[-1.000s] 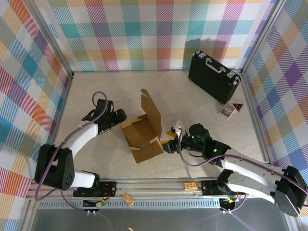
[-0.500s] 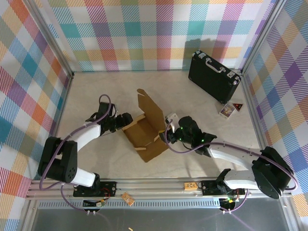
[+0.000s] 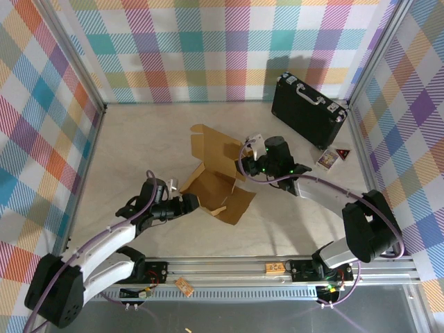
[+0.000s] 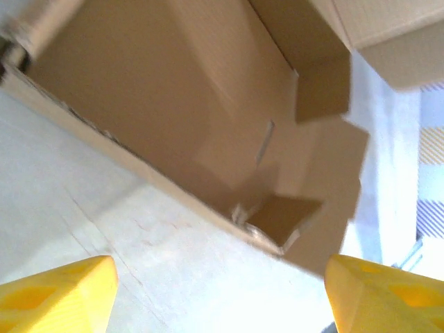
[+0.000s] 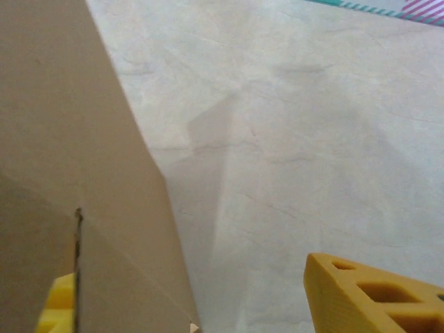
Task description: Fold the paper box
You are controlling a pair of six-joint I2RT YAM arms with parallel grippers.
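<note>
Flanking the paper box point(image 3: 220, 186), left hand point(image 3: 193, 202) and right hand point(image 3: 244, 165) both gape wide.

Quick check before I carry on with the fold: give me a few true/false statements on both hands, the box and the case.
1. The left hand is open, with nothing between its fingers. True.
2. The paper box is closed into a finished square. False: its flaps are spread out, and one stands raised at the back.
3. The black case stands at the back right, apart from the box. True.
4. The right hand is clamped on the case's handle. False: it is open at the box's right side, next to a cardboard panel.
</note>
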